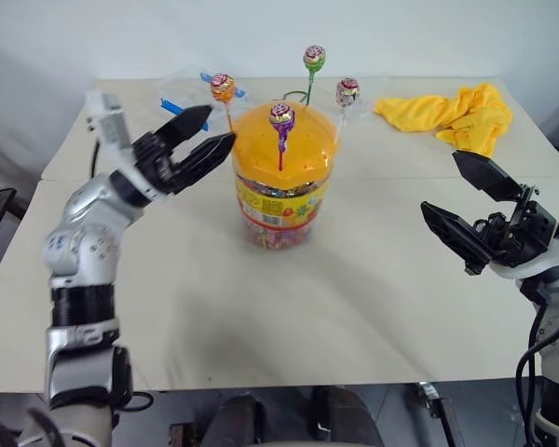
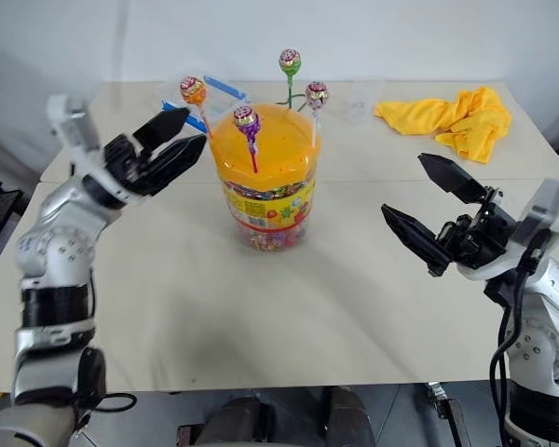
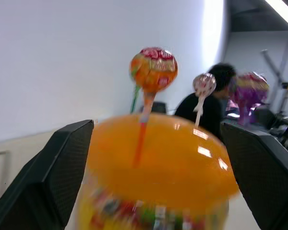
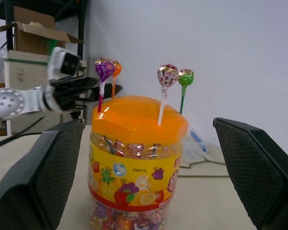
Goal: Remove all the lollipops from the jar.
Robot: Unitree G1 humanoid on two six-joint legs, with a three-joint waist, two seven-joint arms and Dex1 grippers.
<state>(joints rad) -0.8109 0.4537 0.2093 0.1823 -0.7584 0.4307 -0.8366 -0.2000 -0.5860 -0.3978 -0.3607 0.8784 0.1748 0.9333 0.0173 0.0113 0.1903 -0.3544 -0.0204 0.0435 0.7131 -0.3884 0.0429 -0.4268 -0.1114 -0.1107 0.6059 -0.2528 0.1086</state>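
The jar (image 1: 281,191), a clear tub with a domed orange lid (image 1: 293,149) and a yellow-red label, stands upright at the table's middle. Four lollipops stick up from holes in the lid: an orange one (image 1: 223,88) at the left, a purple one (image 1: 281,115) in front, a green one (image 1: 314,58) at the back and a pink one (image 1: 347,90) at the right. My left gripper (image 1: 219,126) is open and empty, its fingertips just left of the lid below the orange lollipop (image 3: 153,68). My right gripper (image 1: 441,182) hangs open and empty well to the jar's right, pointing at it.
A crumpled yellow cloth (image 1: 456,114) lies at the back right of the cream table (image 1: 354,298). A flat clear box with blue clips (image 1: 191,91) lies behind my left gripper. A person (image 3: 209,103) sits in the background of the left wrist view.
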